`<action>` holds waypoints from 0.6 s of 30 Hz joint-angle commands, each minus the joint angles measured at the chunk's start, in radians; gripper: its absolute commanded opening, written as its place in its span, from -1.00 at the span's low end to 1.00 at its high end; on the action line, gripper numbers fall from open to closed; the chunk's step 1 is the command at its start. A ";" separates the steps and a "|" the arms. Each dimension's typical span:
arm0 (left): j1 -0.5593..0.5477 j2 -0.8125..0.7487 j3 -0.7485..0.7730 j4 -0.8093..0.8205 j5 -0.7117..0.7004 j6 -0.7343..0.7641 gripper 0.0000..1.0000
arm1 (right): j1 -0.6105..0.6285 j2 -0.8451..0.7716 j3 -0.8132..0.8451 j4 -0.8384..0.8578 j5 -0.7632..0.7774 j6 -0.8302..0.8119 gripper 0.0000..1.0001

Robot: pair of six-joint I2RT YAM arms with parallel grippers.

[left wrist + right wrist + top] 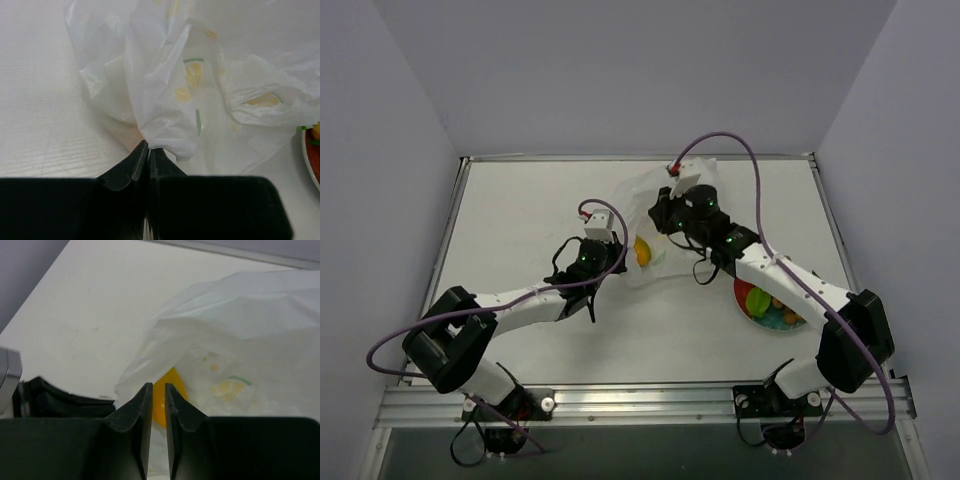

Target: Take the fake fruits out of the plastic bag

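The white plastic bag (658, 225) lies crumpled at the table's middle. It also shows in the left wrist view (200, 90) and the right wrist view (240, 340). My left gripper (618, 264) is shut on a fold at the bag's near-left edge (148, 146). My right gripper (663, 228) hangs over the bag, its jaws a narrow gap apart with nothing between them (158, 388). An orange-yellow fruit (642, 252) lies inside the bag just beyond the right fingertips (172, 390). Green, yellow and orange fruits (765, 300) lie on the plate.
The round red-and-teal plate (798, 322) sits right of the bag under the right forearm; its red rim shows in the left wrist view (309, 160). The left gripper's body (55, 400) shows at the left of the right wrist view. The table's raised edges run all round.
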 commanded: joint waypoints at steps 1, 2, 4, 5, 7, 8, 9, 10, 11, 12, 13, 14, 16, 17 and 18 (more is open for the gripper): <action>-0.001 -0.070 -0.017 -0.015 -0.071 -0.013 -0.95 | 0.102 0.026 -0.124 0.133 0.014 0.057 -0.78; -0.001 -0.078 -0.041 -0.013 -0.092 -0.019 -0.95 | 0.130 0.043 -0.139 0.138 0.031 0.051 -0.78; 0.000 -0.092 -0.060 -0.010 -0.109 -0.036 -0.95 | 0.185 0.108 -0.136 0.138 0.063 0.046 -0.73; 0.000 -0.095 -0.072 -0.010 -0.121 -0.036 -0.95 | 0.194 0.129 -0.124 0.143 0.063 0.046 -0.69; 0.000 -0.098 -0.081 -0.013 -0.131 -0.045 -0.95 | 0.210 0.176 -0.126 0.196 0.057 0.039 -0.48; 0.000 -0.100 -0.092 -0.012 -0.135 -0.046 -0.95 | 0.211 0.188 -0.126 0.207 0.063 0.031 -0.35; 0.000 -0.101 -0.096 -0.010 -0.143 -0.045 -0.95 | 0.211 0.202 -0.117 0.213 0.063 0.025 -0.10; 0.000 -0.107 -0.100 -0.013 -0.145 -0.045 -0.95 | 0.211 0.234 -0.109 0.210 0.063 0.020 0.00; 0.000 -0.109 -0.104 -0.022 -0.149 -0.042 -0.95 | 0.211 0.251 -0.085 0.202 0.063 0.010 0.17; 0.000 -0.112 -0.106 -0.027 -0.149 -0.039 -0.95 | 0.210 0.289 -0.071 0.193 0.092 0.005 0.26; -0.001 -0.120 -0.107 -0.028 -0.148 -0.036 -0.95 | 0.210 0.307 -0.058 0.169 0.100 0.003 0.29; 0.000 -0.123 -0.110 -0.031 -0.146 -0.034 -0.95 | 0.211 0.322 -0.051 0.164 0.114 0.003 0.30; -0.001 -0.135 -0.116 -0.033 -0.142 -0.027 -0.95 | 0.213 0.343 -0.054 0.179 0.123 0.016 0.31; -0.001 -0.140 -0.118 -0.034 -0.138 -0.023 -0.95 | 0.213 0.345 -0.058 0.185 0.134 0.020 0.31; -0.001 -0.144 -0.118 -0.034 -0.137 -0.017 -0.95 | 0.213 0.350 -0.060 0.189 0.151 0.025 0.29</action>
